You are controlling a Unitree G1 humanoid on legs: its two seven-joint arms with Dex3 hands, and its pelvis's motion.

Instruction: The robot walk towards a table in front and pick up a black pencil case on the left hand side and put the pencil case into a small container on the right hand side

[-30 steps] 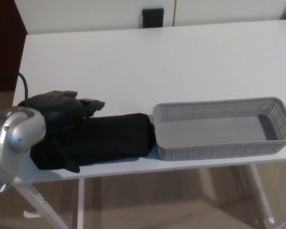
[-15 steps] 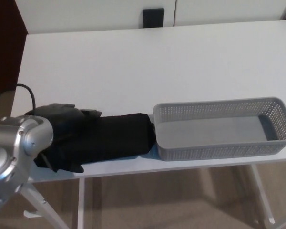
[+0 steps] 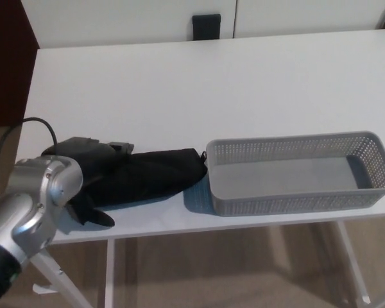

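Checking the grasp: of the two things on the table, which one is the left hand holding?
The black pencil case, gripped at its left end by the left hand. The grey mesh container to its right lies empty and untouched.

Bare table point(image 3: 179, 83) behind walled container point(image 3: 289, 204)

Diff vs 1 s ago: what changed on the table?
The left hand, closed around the black pencil case, has moved down: the case still lies on the table. The grey basket stayed put, still empty.
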